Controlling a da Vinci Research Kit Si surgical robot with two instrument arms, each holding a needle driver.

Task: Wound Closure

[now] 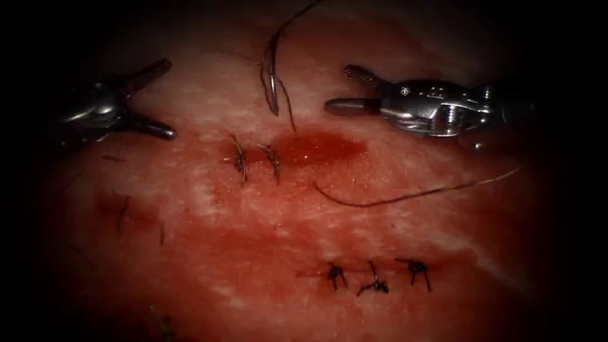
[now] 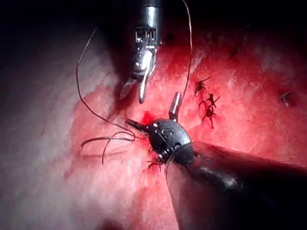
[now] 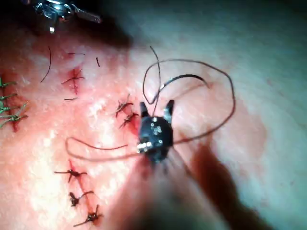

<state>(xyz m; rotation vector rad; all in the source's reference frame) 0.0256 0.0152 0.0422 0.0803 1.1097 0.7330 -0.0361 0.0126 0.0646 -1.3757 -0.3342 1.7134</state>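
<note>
Both tools (image 1: 161,98) (image 1: 339,88) gape empty; needle (image 1: 271,79) lies loose on tissue (image 1: 253,215).

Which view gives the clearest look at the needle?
The right wrist view: the needle lies free on the tissue, its full curve unobstructed, with neither tool holding it. The endoscope view shows it nearly edge-on; the left wrist view shows it thin, foreshortened.

Two end effectors: left (image 1: 155,98), right (image 1: 345,88). One needle (image 1: 271,79). One thread (image 1: 411,195). More than five tied stitches: two (image 1: 256,161) upper, three (image 1: 373,275) lower, one off to the left, and green ones. One tissue (image 1: 253,221).
</note>
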